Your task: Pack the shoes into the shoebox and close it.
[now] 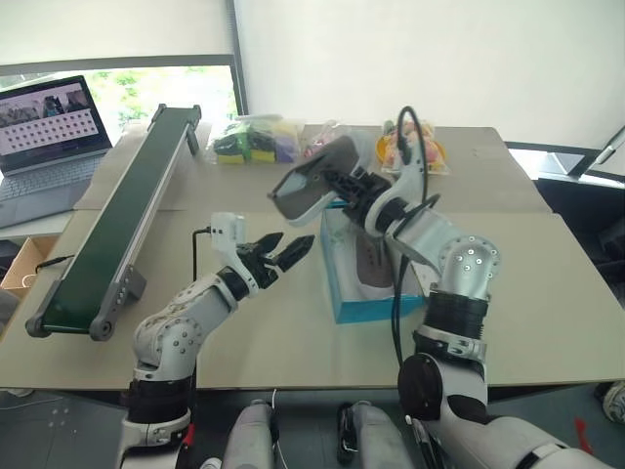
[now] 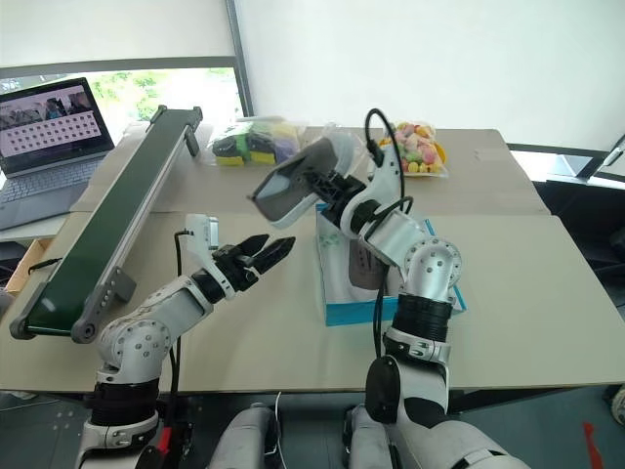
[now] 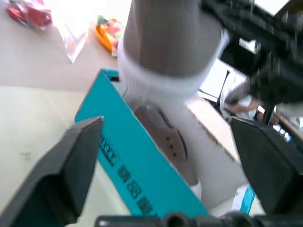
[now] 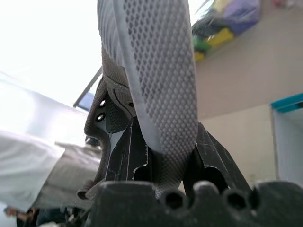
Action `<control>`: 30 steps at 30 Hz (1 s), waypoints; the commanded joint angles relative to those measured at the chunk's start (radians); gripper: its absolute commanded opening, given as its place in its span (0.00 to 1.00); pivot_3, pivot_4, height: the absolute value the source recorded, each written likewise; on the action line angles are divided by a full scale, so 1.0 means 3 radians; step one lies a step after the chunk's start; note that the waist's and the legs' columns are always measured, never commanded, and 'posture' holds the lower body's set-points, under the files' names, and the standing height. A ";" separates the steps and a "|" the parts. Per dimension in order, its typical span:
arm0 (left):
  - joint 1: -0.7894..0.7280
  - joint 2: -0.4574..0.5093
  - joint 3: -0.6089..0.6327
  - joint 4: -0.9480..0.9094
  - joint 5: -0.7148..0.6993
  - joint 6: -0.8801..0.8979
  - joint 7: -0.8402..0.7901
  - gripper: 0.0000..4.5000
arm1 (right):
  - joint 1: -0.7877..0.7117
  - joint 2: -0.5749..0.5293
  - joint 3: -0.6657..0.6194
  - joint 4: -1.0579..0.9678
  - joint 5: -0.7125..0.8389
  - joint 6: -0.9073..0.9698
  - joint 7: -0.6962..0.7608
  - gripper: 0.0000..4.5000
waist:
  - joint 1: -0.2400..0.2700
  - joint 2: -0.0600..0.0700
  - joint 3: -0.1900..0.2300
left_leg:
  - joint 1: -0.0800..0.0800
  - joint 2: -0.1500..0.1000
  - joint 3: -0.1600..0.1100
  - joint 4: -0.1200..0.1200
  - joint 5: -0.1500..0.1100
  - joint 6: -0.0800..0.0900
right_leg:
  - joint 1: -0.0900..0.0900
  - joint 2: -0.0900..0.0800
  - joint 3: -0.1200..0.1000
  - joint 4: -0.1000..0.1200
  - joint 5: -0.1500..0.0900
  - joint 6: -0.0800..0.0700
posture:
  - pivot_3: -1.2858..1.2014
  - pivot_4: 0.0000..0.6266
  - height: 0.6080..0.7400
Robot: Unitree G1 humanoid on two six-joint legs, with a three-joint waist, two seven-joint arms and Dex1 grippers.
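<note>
Shoe (image 1: pixel 311 183) clamped in right tool (image 1: pixel 344 186); left tool (image 1: pixel 284 252) spread wide, empty.

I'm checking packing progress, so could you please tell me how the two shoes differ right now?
One shoe is held in the air by the right tool, above the table; the other shoe lies inside the shoebox. The held shoe is tilted with its pale sole showing; the boxed one rests upper side up. Both are grey-taupe.
</note>
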 commanded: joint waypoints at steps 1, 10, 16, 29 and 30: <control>0.0092 0.0152 -0.0111 -0.0200 0.0141 -0.0109 -0.0241 1.00 | -0.0293 -0.0561 0.0047 0.0083 -0.0147 0.0102 0.0113 0.18 | 0.0007 0.0011 0.0007 | -0.0001 -0.0001 0.0001 0.0000 0.0000 0.0000 | -0.0001 -0.0001 0.0001 0.0000 -0.0002 -0.0003 | 0.52 0.24 0.55; 0.0141 0.0109 -0.0168 -0.0091 0.0279 -0.0153 -0.0315 1.00 | -0.0748 -0.1487 0.0611 0.0935 -0.0434 0.1137 0.0699 0.18 | -0.0023 0.0018 0.0011 | 0.0000 -0.0005 0.0000 -0.0011 0.0013 0.0023 | -0.0002 -0.0003 0.0001 -0.0002 -0.0002 -0.0003 | 0.52 0.24 0.55; 0.0197 0.0008 -0.0196 -0.0068 0.0340 -0.0167 -0.0315 1.00 | -0.0923 -0.1614 0.1275 0.1215 -0.0709 0.1349 0.1277 0.18 | -0.0014 0.0021 0.0013 | 0.0000 -0.0005 -0.0001 -0.0010 0.0014 0.0023 | -0.0003 -0.0003 0.0001 -0.0002 -0.0002 -0.0003 | 0.52 0.24 0.55; 0.0319 -0.0261 -0.0291 -0.0079 0.0409 -0.0189 -0.0273 1.00 | -0.1190 -0.1595 0.2936 0.2019 -0.1645 0.0692 0.2883 0.18 | -0.0014 0.0021 0.0013 | -0.0001 -0.0007 -0.0001 -0.0010 0.0013 0.0023 | -0.0003 -0.0006 0.0000 -0.0003 -0.0002 -0.0001 | 0.52 0.24 0.55; 0.0323 -0.0279 -0.0303 -0.0066 0.0419 -0.0196 -0.0284 1.00 | -0.1219 -0.1555 0.3045 0.2143 -0.1740 0.0596 0.3003 0.18 | -0.0013 0.0022 0.0013 | 0.0000 -0.0006 -0.0001 -0.0010 0.0013 0.0023 | -0.0003 -0.0006 0.0000 -0.0002 -0.0002 -0.0001 | 0.52 0.24 0.55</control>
